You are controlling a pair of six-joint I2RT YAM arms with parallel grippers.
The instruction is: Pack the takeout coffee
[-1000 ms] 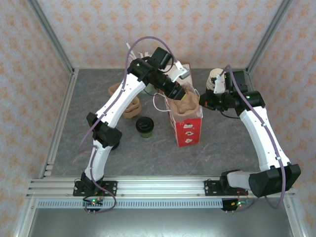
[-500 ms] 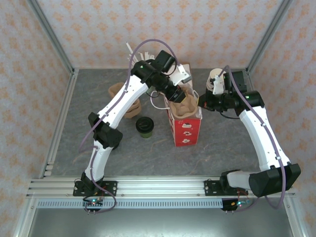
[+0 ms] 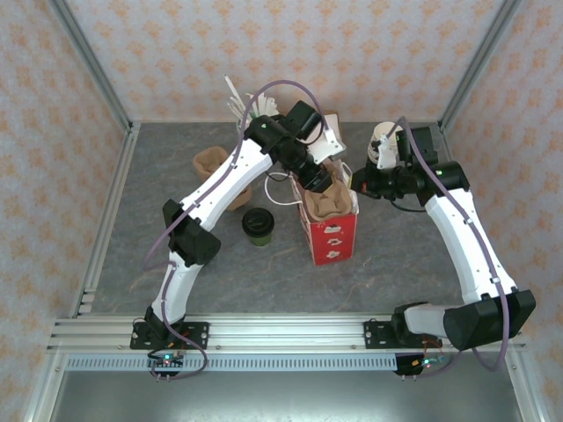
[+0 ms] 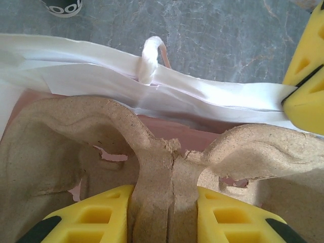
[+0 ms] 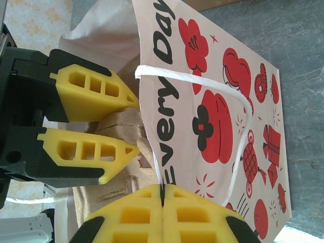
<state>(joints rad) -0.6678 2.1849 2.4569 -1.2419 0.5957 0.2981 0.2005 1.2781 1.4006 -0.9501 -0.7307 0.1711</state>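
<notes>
The takeout coffee (image 3: 258, 224), a dark-green cup with a black lid, stands on the table left of the red-and-white paper bag (image 3: 332, 233). Its base also peeks in at the top left of the left wrist view (image 4: 63, 6). My left gripper (image 3: 318, 180) (image 4: 166, 212) is shut on the middle ridge of a brown pulp cup carrier (image 4: 96, 131), which sits inside the bag's open mouth. My right gripper (image 3: 356, 186) (image 5: 162, 195) is shut on the bag's (image 5: 217, 116) right rim, holding it open. The left fingers (image 5: 91, 96) and the carrier (image 5: 124, 129) show in the right wrist view.
A stack of cream lidless cups (image 3: 383, 145) stands behind the right gripper. More brown carriers (image 3: 215, 169) lie at the back left. White straws (image 3: 237, 98) stick up behind the left arm. Metal posts and patterned walls close in the table.
My left gripper has pushed the carrier deeper into the bag, and the bag now stands more upright. The right gripper has stayed clamped on the rim. The coffee has not moved.
</notes>
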